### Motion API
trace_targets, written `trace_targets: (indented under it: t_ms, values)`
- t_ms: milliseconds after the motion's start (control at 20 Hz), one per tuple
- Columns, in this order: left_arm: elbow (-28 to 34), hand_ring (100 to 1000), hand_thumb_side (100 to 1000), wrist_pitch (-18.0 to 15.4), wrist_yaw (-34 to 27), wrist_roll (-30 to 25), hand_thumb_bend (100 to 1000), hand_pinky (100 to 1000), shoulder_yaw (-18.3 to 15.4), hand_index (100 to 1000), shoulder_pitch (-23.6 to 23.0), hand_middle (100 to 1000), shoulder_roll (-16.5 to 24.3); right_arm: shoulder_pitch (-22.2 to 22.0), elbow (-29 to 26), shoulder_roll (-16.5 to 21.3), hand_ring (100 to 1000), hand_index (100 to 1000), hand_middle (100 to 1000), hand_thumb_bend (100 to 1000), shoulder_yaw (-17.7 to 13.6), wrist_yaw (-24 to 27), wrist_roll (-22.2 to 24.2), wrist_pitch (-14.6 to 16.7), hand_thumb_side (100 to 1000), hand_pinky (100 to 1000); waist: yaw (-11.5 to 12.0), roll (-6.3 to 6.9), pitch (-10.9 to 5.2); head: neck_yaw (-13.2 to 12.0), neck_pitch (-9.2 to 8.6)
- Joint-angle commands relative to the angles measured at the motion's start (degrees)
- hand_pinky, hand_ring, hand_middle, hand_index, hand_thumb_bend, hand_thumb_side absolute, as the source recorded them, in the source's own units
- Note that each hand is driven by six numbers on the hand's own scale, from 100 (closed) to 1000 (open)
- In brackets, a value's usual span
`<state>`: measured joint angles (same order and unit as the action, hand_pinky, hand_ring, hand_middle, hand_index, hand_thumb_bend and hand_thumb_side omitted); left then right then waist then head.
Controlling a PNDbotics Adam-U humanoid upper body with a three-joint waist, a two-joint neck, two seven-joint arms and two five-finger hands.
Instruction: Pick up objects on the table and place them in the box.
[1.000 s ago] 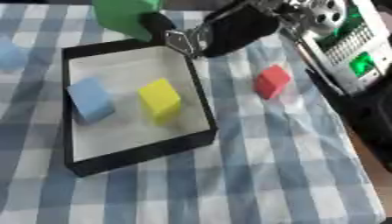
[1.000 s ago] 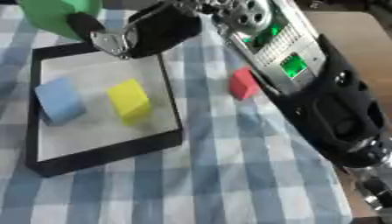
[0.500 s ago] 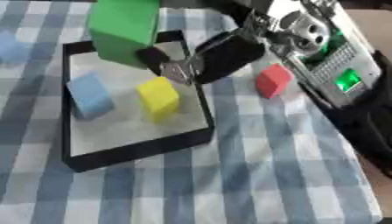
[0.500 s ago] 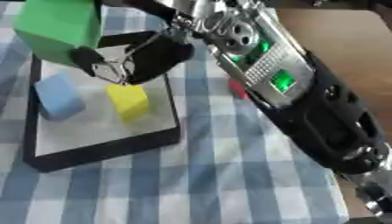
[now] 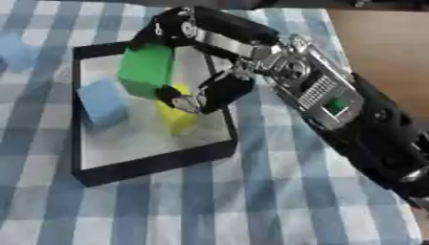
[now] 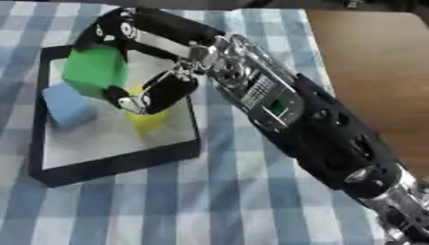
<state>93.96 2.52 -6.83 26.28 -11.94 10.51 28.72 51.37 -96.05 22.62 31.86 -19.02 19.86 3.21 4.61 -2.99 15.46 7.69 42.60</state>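
My right hand [image 5: 209, 91] reaches from the right over the black-rimmed box [image 5: 151, 167], its fingers and thumb curled round a large green block [image 5: 147, 69]. The green block hangs over the box's middle, between a blue cube [image 5: 102, 101] on the box's left and a yellow cube [image 5: 177, 119] partly hidden under my thumb. The red cube seen earlier is hidden behind my right arm. My left hand shows in neither view.
A pale blue block [image 5: 13, 50] lies on the checked cloth at the far left, outside the box. A brown surface [image 5: 377, 43] borders the cloth at the upper right. My right forearm [image 5: 352, 115] crosses the cloth's right side.
My right hand has carried the green block from above the box's far edge down and forward, over the box's inside. The arm now covers the red cube.
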Motion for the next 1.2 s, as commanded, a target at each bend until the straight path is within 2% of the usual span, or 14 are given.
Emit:
trace_targets:
  t_ms: [50,500,800,1200]
  values:
    - [0.8,733,619,0.0,0.1,-0.1,399,635,-0.5,803,0.3,699,2.0,0.7,1.5,-0.1,552,601,590,100,-0.3,-1.2,-0.7,1.1,100,843,0.1,0.8,-0.86,0.1,-0.64]
    - [3.8,735,608,-0.7,1.0,0.8,400,639,-1.3,806,0.6,703,2.8,0.3,5.5,-0.8,570,615,604,100,-0.1,-2.4,-1.2,2.0,100,851,0.5,0.93,-0.86,0.6,-0.53]
    - [9.1,739,597,-1.5,0.3,2.7,407,645,-1.9,813,0.7,709,4.6,0.7,8.9,-1.5,644,675,660,100,-0.1,-4.3,-0.7,3.2,100,876,1.6,1.21,-0.95,1.9,-0.54]
    - [14.1,742,580,-2.2,-2.2,6.6,422,652,-3.0,816,0.5,714,8.1,0.2,11.5,-1.5,696,716,700,100,-0.5,-7.6,1.2,5.6,100,895,2.4,1.69,-1.23,2.3,-0.38]
